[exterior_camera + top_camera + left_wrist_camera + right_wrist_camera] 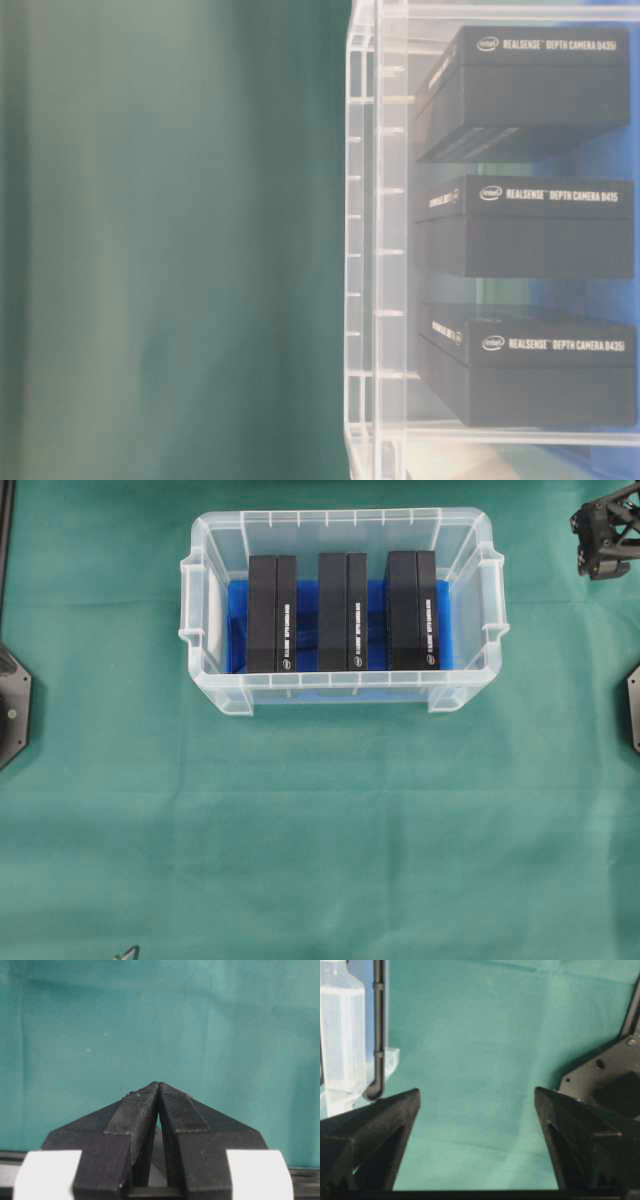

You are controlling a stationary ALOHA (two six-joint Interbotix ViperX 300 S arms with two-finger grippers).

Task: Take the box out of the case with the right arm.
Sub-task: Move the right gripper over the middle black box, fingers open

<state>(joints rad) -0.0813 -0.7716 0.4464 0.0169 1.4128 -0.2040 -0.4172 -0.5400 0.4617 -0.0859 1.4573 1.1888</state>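
The case point(202, 645) is a clear plastic bin with a blue sheet on its floor, standing at the upper middle of the green cloth. Three black boxes stand side by side in it: left point(272, 612), middle point(343, 610) and right point(413, 608). The table-level view shows the same boxes point(530, 225) through the case wall point(365, 250). My right gripper point(603, 555) hovers off the case's far right corner, apart from it. Its jaws point(476, 1092) stand wide open over bare cloth, holding nothing. My left gripper point(158, 1085) is shut and empty over cloth.
A corner of the case point(340, 1035) and a black cable point(380, 1030) show at the left of the right wrist view. Black arm base plates sit at the left edge point(10, 705) and right edge point(633, 705) of the table.
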